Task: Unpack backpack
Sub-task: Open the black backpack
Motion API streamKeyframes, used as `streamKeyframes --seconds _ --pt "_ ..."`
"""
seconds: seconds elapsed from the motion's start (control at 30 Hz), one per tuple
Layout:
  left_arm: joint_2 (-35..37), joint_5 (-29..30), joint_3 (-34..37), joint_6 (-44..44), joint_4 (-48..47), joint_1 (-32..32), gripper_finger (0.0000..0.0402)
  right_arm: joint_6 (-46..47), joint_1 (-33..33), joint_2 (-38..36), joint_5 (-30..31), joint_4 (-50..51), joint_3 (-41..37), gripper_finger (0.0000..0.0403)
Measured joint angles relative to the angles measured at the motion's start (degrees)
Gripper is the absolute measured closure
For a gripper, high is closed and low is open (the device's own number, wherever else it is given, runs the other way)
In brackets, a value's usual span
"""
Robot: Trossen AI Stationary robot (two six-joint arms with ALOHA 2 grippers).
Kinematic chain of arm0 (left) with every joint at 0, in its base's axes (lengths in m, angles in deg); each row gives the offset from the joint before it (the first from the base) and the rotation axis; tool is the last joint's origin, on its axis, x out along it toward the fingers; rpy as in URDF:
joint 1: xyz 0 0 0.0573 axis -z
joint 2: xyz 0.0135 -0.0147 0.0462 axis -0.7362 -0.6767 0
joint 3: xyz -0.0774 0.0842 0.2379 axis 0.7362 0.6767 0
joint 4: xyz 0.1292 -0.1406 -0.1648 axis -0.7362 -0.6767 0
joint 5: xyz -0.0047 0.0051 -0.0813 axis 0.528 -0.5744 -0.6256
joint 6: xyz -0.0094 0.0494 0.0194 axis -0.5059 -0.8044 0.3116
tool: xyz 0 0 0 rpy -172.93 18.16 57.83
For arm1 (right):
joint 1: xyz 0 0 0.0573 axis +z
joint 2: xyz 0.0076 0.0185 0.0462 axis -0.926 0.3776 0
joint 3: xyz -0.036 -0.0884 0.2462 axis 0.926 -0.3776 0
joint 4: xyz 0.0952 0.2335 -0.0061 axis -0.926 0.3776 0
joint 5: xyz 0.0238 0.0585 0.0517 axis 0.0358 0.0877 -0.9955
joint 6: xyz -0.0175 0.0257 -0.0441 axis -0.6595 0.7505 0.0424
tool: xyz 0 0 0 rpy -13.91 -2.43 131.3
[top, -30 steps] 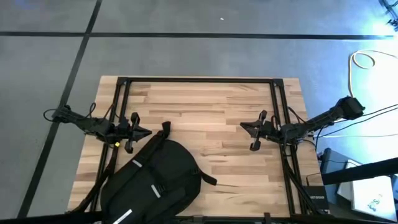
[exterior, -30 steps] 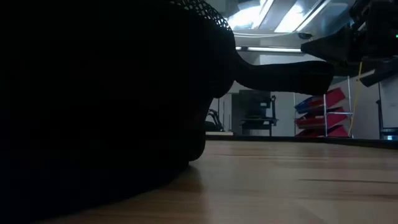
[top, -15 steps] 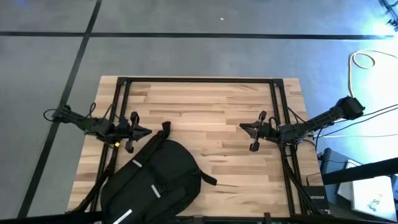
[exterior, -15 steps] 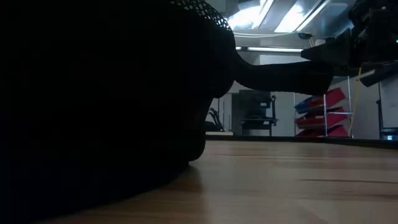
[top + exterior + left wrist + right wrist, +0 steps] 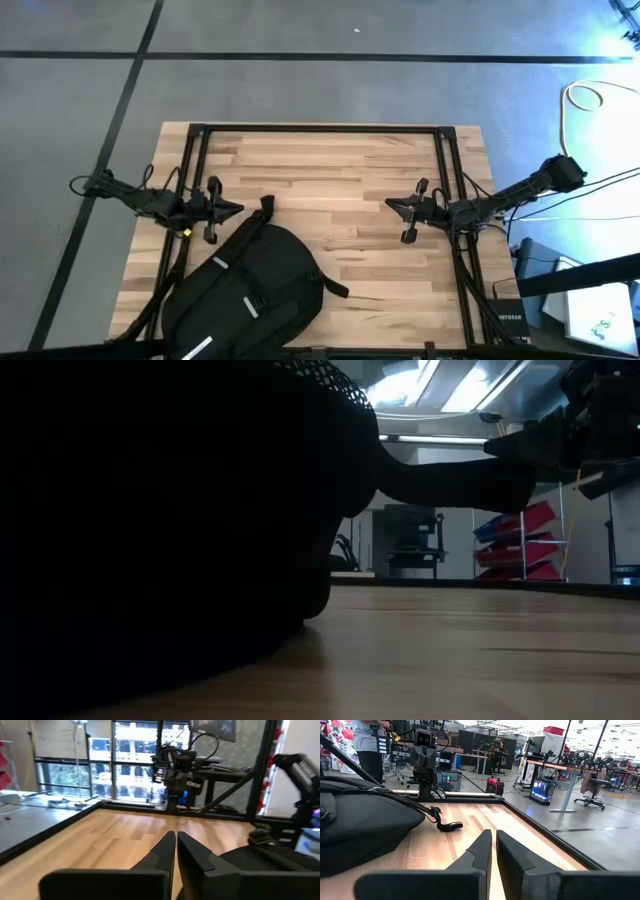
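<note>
A light wooden table [image 5: 340, 170] with a black frame fills the middle. Red stacked trays [image 5: 520, 545] stand at right in the low view only. A white cable [image 5: 590, 100] loops at upper right.

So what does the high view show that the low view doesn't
Only the high view shows the whole table, the full backpack with its reflective strips at the near left, and both arms: left gripper by the pack's top, right gripper over bare wood, both shut. Only the low view shows the room behind, with red trays. Both show backpack and wooden tabletop.
</note>
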Motion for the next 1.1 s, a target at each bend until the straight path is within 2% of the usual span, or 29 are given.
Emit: streamKeyframes --seconds 0.1,0.2,0.3,0.4,0.5,0.63,0.8,0.93,1.0,1.1 --pt "-0.13 -3.39 0.00 2.02 3.81 0.26 0.0351 -0.02 0.00 0.00 0.00 0.00 0.00 0.0393" --pt "-0.92 -5.10 0.00 8.57 9.43 0.66 0.0296 0.00 0.00 0.00 0.00 0.02 0.00 0.0393" --pt "-2.99 -11.93 0.00 11.13 17.03 1.32 0.0246 -0.02 0.00 0.00 0.00 0.00 0.00 0.0393" --pt "-7.21 -18.06 -0.52 11.00 24.83 2.54 0.0215 -0.02 0.00 0.00 0.00 0.03 0.00 0.0393" --pt "-13.66 -16.59 -3.56 8.81 24.71 3.88 0.0204 -0.02 0.00 0.00 0.00 0.02 0.00 0.0393" --pt "-26.76 -14.52 -10.39 5.41 24.33 4.25 0.0202 -0.02 0.00 0.00 0.00 0.02 0.00 0.0393" --pt "-45.73 -14.40 -24.54 -0.45 11.22 6.32 0.0204 -0.02 0.00 0.00 0.00 0.04 0.00 0.0393" --pt "-57.18 -14.63 -37.48 -1.81 -2.26 9.03 0.0220 -0.02 0.00 0.00 0.00 0.02 0.00 0.0393" --pt "-61.09 -14.62 -43.18 0.96 -8.89 10.72 0.0227 -0.02 0.00 -0.02 0.00 0.12 0.00 0.0393" --pt "-65.02 -13.65 -49.80 13.63 -21.93 12.75 0.0236 -0.02 0.00 0.00 0.00 0.63 0.02 0.0393"
